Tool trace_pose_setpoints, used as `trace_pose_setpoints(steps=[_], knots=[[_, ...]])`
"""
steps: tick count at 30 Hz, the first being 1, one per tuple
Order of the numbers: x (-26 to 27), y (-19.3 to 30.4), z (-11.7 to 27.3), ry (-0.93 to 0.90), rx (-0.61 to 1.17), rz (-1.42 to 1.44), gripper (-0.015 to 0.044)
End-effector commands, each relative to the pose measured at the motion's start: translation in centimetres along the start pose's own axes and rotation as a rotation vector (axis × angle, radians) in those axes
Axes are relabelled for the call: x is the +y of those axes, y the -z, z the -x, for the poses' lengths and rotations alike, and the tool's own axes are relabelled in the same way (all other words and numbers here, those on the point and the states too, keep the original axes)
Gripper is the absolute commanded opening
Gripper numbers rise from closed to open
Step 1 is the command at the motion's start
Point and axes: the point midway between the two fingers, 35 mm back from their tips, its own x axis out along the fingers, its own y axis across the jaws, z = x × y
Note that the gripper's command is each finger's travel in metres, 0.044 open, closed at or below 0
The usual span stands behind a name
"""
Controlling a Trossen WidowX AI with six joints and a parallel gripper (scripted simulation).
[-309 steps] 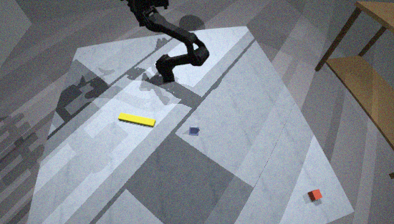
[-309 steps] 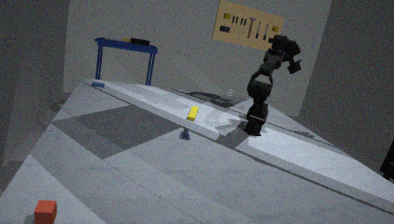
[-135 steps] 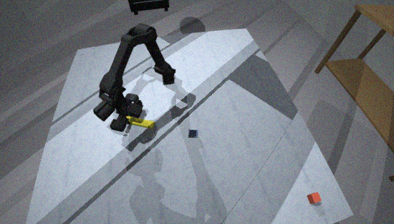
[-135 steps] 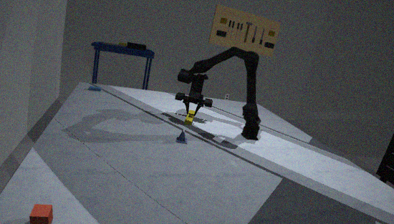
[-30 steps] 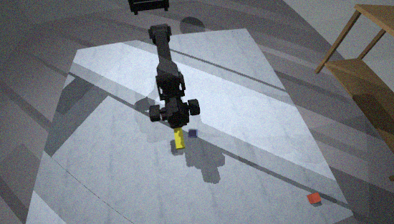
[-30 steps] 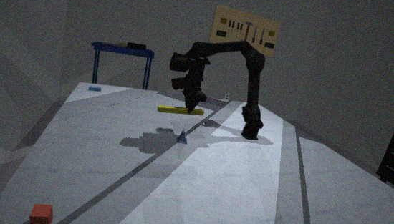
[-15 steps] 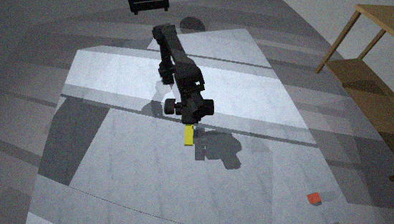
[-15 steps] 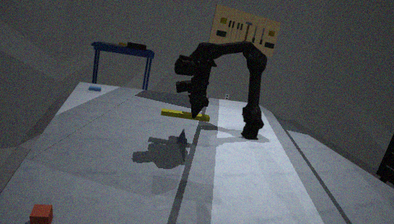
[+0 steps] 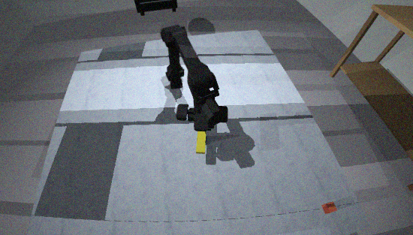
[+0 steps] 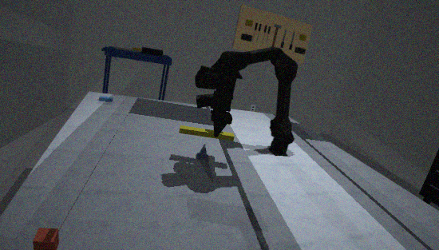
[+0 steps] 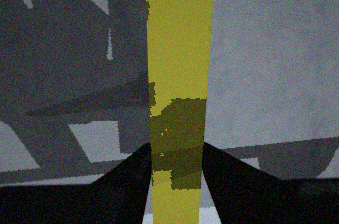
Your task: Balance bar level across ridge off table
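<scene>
pale table [image 9: 169,187] [image 10: 140,215] [image 11: 280,75] is lying beneath; claw [image 9: 202,128] [image 10: 216,134] [image 11: 175,148] is pinching yellow bar [image 9: 200,142] [image 10: 195,131] [image 11: 180,50] aloft, likely for clearing ridge [image 10: 203,153] at exterior view's seven o'clock.
</scene>
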Motion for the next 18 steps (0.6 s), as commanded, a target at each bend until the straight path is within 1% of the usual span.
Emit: trace_pose_setpoints(steps=[1, 18], knots=[[0.0, 0.1, -0.7, 0.000, 0.004, -0.004, 0.0000], [0.0, 0.2, -3.1, 0.000, 0.004, -0.006, 0.0000]])
